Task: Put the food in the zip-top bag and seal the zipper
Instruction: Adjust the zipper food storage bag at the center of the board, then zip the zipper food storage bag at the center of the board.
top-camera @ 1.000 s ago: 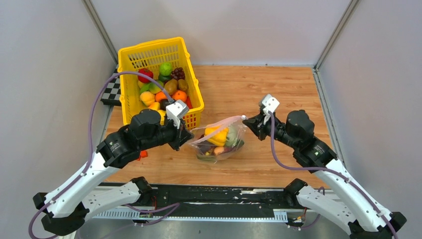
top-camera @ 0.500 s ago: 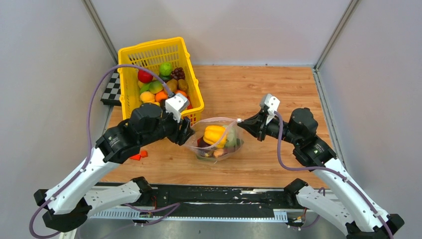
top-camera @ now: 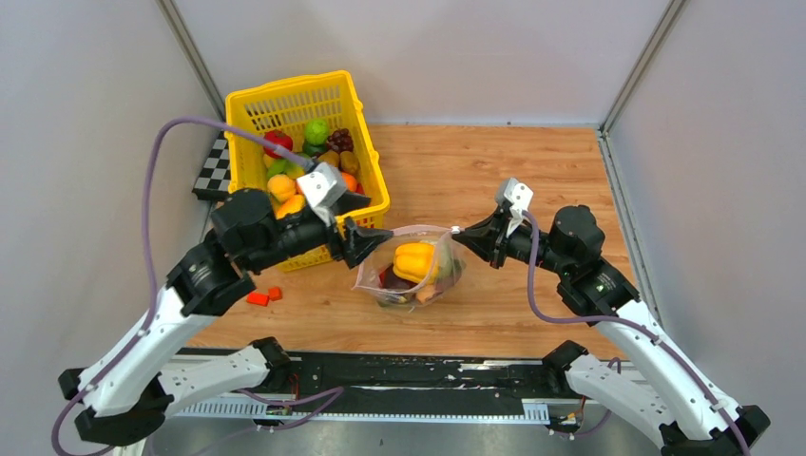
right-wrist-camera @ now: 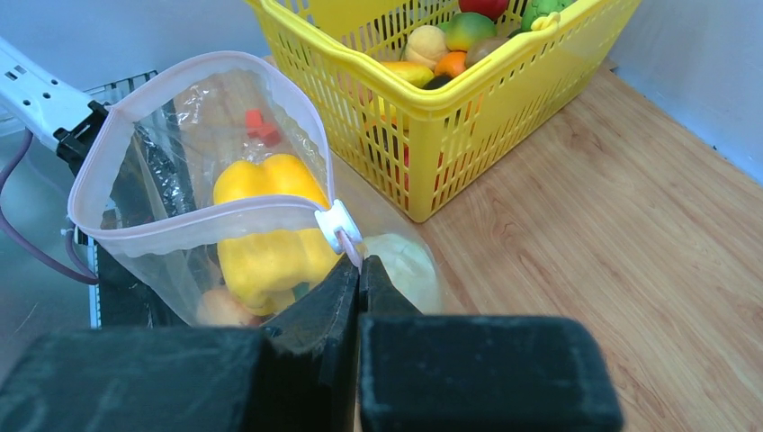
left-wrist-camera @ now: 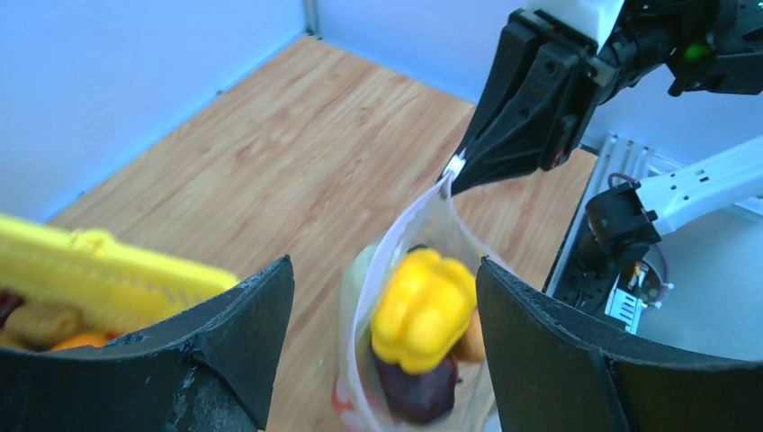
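Currently right fingers [right-wrist-camera: 358, 270] pinch the pale pink zipper strip [right-wrist-camera: 180, 236] of the clear plastic bag [right-wrist-camera: 171, 117] on the worktop [top-camera: 494, 171], yellow toy pepper [right-wrist-camera: 261, 184] inside. Empty, wide-open left fingers [top-camera: 366, 242] should clamp the zipper end beside the right fingers, then pull taut.

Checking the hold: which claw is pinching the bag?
The right claw, shut on the zipper of the zip-top bag; the left claw stands wide open.

basket [top-camera: 290, 90]: yellow lattice, far-left on table | blocks [top-camera: 257, 298]: two, orange-red, on table near basket's front | checkerboard [top-camera: 215, 171]: black-white, flat, touching basket's left side | table [top-camera: 494, 161]: wood-grain | walls [top-camera: 428, 57]: plain grey
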Controlling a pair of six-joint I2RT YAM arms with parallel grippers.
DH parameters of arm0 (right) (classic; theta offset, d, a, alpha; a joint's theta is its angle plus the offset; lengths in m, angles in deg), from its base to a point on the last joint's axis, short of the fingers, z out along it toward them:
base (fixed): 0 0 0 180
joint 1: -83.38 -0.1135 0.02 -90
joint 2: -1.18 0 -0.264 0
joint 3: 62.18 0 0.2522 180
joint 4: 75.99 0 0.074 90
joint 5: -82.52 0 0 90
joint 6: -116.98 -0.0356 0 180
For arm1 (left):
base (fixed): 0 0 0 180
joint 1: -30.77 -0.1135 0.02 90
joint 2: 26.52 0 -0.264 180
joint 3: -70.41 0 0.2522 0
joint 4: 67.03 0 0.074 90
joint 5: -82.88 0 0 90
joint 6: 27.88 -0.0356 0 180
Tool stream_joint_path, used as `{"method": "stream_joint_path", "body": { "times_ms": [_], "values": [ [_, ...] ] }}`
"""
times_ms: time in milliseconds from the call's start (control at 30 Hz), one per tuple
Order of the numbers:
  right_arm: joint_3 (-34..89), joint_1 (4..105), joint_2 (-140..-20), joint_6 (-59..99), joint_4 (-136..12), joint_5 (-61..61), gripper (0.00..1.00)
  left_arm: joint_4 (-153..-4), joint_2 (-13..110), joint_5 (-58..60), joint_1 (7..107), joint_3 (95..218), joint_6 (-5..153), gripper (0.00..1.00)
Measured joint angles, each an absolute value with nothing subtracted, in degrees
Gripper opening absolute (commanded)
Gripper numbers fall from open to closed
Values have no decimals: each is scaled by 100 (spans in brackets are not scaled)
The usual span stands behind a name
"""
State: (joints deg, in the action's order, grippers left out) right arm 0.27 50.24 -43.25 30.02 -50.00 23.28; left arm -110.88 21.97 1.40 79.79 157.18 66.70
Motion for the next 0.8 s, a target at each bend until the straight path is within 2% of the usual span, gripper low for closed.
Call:
{"method": "stream_joint_path", "body": {
  "times_ms": [167, 300, 400, 500, 700, 800],
  "values": [
    [16, 5059, -4314, 2983, -5015, 2455, 0, -10480, 3285, 717, 8134, 15978, 6464, 81],
    [14, 5076, -4274, 2970, -5015, 2536, 0, -10354, 4092, 743, 8484, 16035, 6165, 81],
    [14, 5089, -4248, 2959, -5015, 2617, 0, -10312, 4258, 721, 8733, 16055, 6016, 80],
    [14, 5098, -4248, 2959, -5013, 2669, 0, -10133, 4297, 684, 8897, 16064, 5844, 74],
    [14, 5122, -4248, 2959, -5013, 2772, 0, -9822, 4295, 697, 9006, 16066, 5520, 53],
    [14, 5122, -4248, 2959, -5013, 2829, 0, -9818, 4323, 695, 9012, 16083, 5380, 51]
  ]
}}
